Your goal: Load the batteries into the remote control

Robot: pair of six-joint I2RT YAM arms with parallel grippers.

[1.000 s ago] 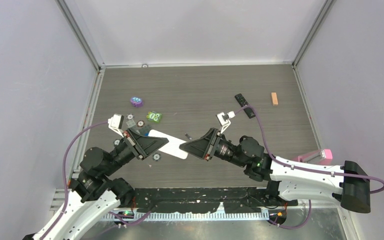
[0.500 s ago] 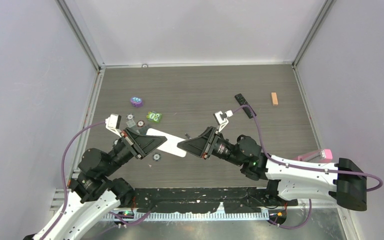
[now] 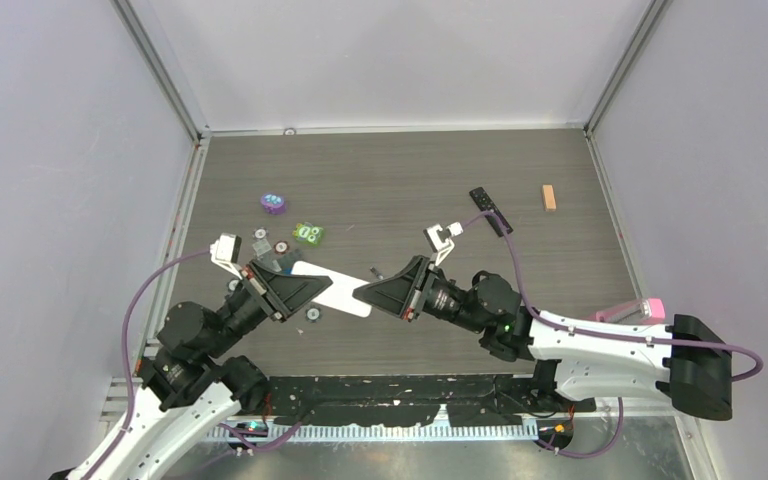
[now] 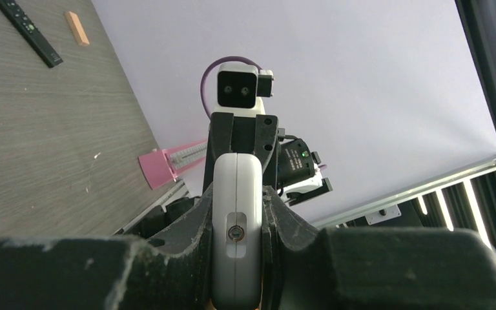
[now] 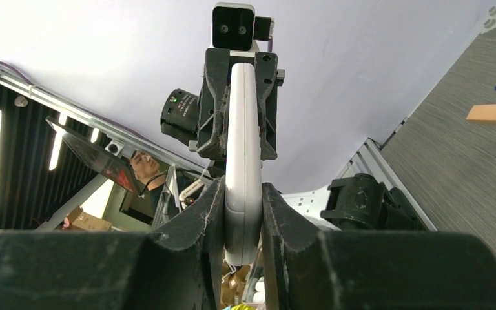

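A white remote control [image 3: 345,294] is held above the table between both arms. My left gripper [image 3: 322,287] is shut on its left end; in the left wrist view the remote [image 4: 236,194] sits edge-on between the fingers [image 4: 190,223]. My right gripper [image 3: 362,292] is closed on the remote's right end, and the right wrist view shows both jaws pressing the remote [image 5: 242,155]. A small dark slim piece [image 3: 373,271], possibly a battery, lies on the table just behind the remote. A black remote [image 3: 490,210] lies at the back right.
An orange block [image 3: 549,197] lies near the back right. A purple toy [image 3: 274,204], a green toy [image 3: 308,233] and small round discs [image 3: 281,247] sit left of centre. A pink object [image 3: 640,308] rests at the right edge.
My right gripper has moved left onto the remote's free end and closed on it. The left arm shifted slightly, still holding the remote.
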